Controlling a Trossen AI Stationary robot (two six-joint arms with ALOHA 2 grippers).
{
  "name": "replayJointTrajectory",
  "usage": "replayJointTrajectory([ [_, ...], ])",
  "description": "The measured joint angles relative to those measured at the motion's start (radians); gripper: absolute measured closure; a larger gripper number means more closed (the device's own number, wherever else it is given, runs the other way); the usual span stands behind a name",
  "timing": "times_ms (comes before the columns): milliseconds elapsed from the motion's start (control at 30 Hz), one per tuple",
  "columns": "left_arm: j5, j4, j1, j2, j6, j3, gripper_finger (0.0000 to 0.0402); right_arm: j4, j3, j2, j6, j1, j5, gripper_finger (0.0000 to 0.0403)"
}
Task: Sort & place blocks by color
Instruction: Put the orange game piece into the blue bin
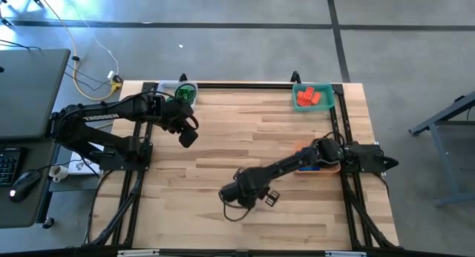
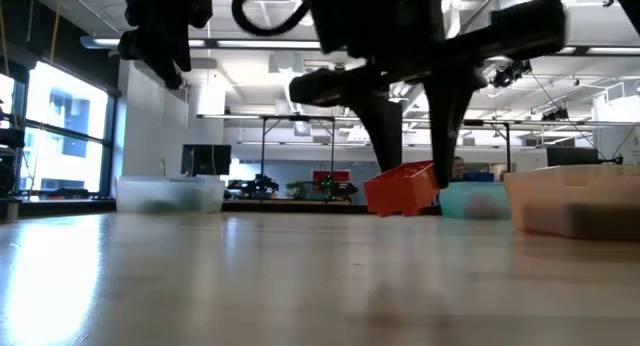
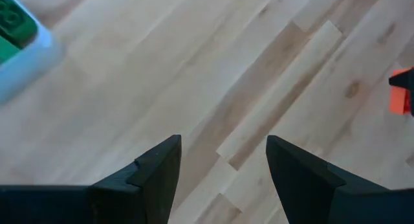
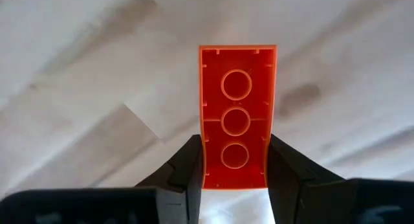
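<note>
My right gripper [image 4: 234, 175] is shut on a red block [image 4: 237, 114] whose hollow underside faces the wrist camera. In the high view it [image 1: 256, 196] hangs over the table's middle, toward the near edge. The low view shows the block [image 2: 403, 189] just above the wood. My left gripper [image 3: 223, 159] is open over bare table at the far left [image 1: 187, 136]. Green blocks lie in the clear tray [image 1: 182, 92], and red ones in the teal tray [image 1: 312, 96]. My right gripper pinches the red block's two long sides [image 4: 206, 156] between its two fingers, close to one short end. The fingers [image 4: 187, 169] point down from above, and the block's other end juts out beyond the fingertips. The block is tilted and lifted clear of the table.
The orange tray [image 1: 320, 166] sits at the table's right edge under my right arm, with something blue in it. In the low view the clear tray and teal tray stand along the back, and the orange tray stands nearer, at the right. Bare wood lies between the arms.
</note>
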Motion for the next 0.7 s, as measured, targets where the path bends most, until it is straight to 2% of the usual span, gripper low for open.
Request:
replayJointTrajectory([
  [367,-0.161,0.001,0.019,0.0,0.007,0.0,0.0188,-0.058,0.0,0.0,-0.001,-0.165,0.047,0.0301],
  [700,-0.258,0.01,0.077,0.0,0.153,0.0,0.0188,-0.066,0.0,-0.059,0.099,-0.345,0.051,0.0301],
])
